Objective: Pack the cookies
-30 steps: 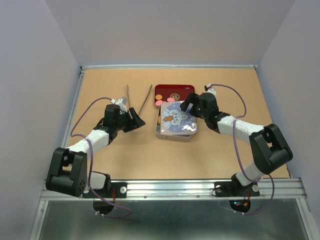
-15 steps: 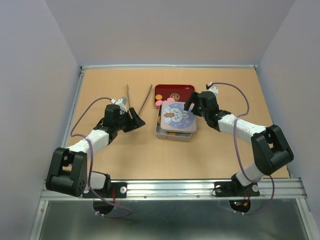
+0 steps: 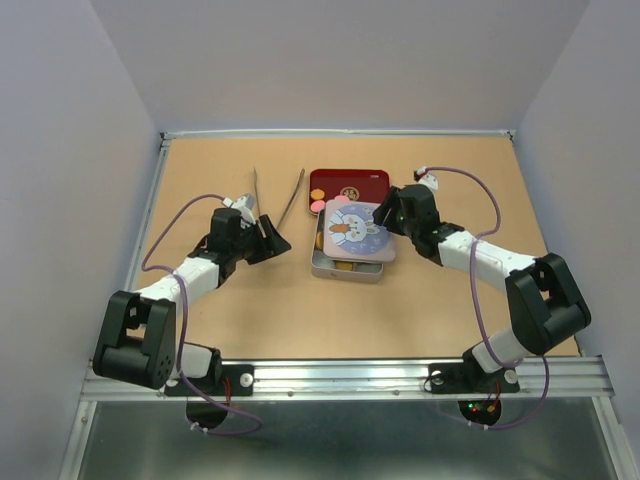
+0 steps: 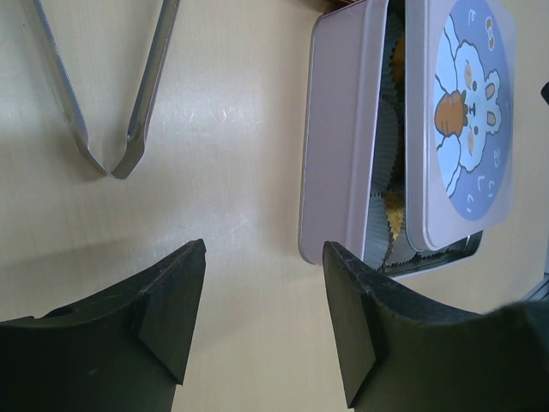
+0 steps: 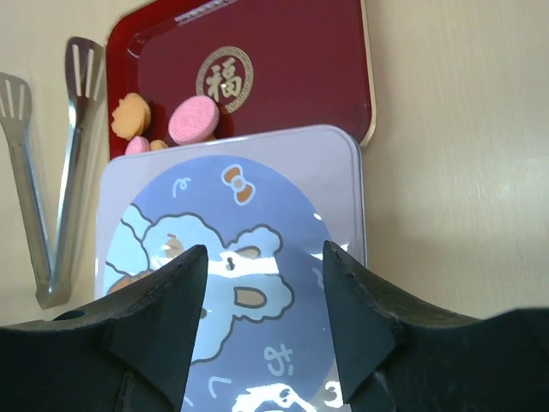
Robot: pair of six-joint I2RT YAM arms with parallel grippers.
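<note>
Right wrist view: cookies (image 5: pixel 193 118) lie on the tray (image 5: pixel 292 69) beyond the right gripper (image 5: pixel 264 251), jaws apart.

Two arms, same build. Left arm (image 3: pixel 190 272) and right arm (image 3: pixel 482 258): white forearm links between black joint housings. The shoulder housings (image 3: pixel 135 338) are big and blocky, with rounded corners. A thin purple cable (image 3: pixel 475 300) trails along each arm. A small white connector block (image 3: pixel 237 203) sits by each wrist. Left gripper (image 4: pixel 264 319) and right gripper (image 5: pixel 262 319) are matte black, each with two broad wedge fingers (image 4: pixel 167 309) and flat inner faces. Red wires show under the right base.
</note>
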